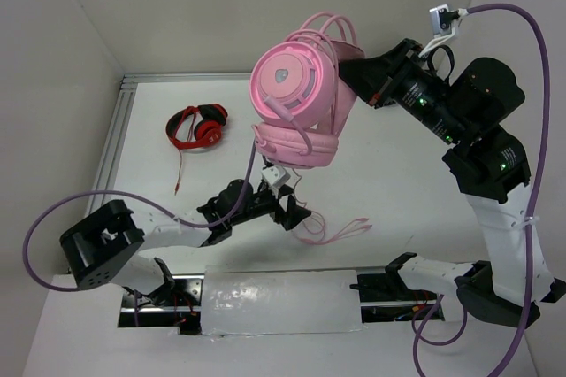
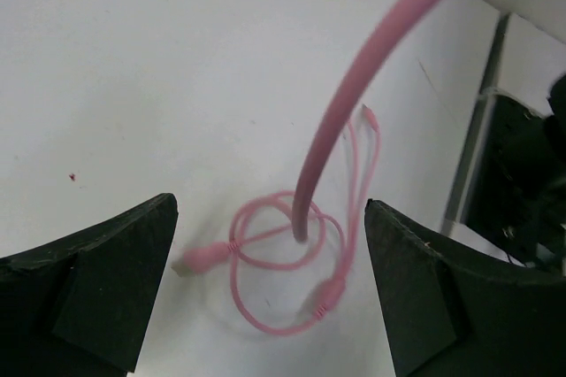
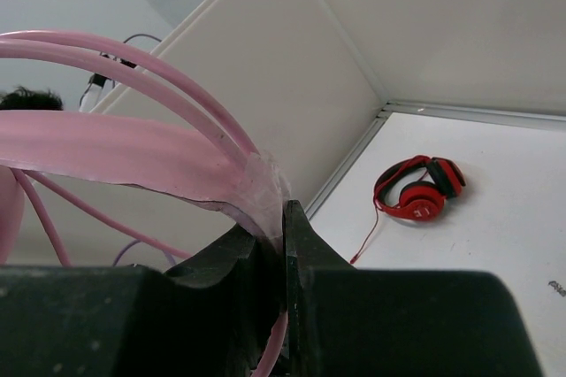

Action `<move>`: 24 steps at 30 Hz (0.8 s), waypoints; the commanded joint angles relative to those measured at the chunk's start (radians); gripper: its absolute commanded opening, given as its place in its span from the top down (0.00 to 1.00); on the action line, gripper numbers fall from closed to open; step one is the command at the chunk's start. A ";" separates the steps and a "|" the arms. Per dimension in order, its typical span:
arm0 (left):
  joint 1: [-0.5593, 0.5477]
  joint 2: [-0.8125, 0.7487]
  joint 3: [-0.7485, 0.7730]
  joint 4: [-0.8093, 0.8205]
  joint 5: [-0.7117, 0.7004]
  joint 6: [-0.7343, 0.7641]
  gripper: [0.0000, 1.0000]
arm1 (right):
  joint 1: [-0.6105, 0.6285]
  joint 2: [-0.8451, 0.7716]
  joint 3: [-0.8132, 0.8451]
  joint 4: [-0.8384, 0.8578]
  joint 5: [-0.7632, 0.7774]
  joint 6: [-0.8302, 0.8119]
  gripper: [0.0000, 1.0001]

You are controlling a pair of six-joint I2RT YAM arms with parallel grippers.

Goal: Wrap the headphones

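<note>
Pale-pink headphones (image 1: 294, 98) raised high above the table (image 1: 398, 191), headband clamped tight in right gripper (image 1: 349, 72), thin pink cable (image 2: 329, 134) hanging to loose loops on the table, left gripper (image 2: 270, 249) spread wide low over the table above those loops, red-and-black headphones (image 1: 197, 126) flat on the table.

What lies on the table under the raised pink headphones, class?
Under the headphones, loose loops of their cable lie on the table, with the open left gripper over them. The cups hide the table directly behind them in the top view.
</note>
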 commanded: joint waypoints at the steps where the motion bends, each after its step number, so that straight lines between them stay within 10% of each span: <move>1: -0.002 0.070 0.097 0.155 -0.106 0.040 0.01 | -0.005 -0.010 0.050 0.072 -0.036 0.056 1.00; 6: 0.006 0.168 0.192 0.175 -0.103 0.042 0.01 | 0.003 -0.016 0.023 0.088 -0.042 0.069 1.00; 14: -0.012 0.120 0.087 0.185 0.046 -0.067 1.00 | -0.002 -0.057 -0.018 0.127 0.266 0.106 1.00; 24: -0.239 -0.294 0.042 -0.427 -0.232 -0.177 1.00 | -0.005 0.096 -0.077 0.163 1.184 0.025 1.00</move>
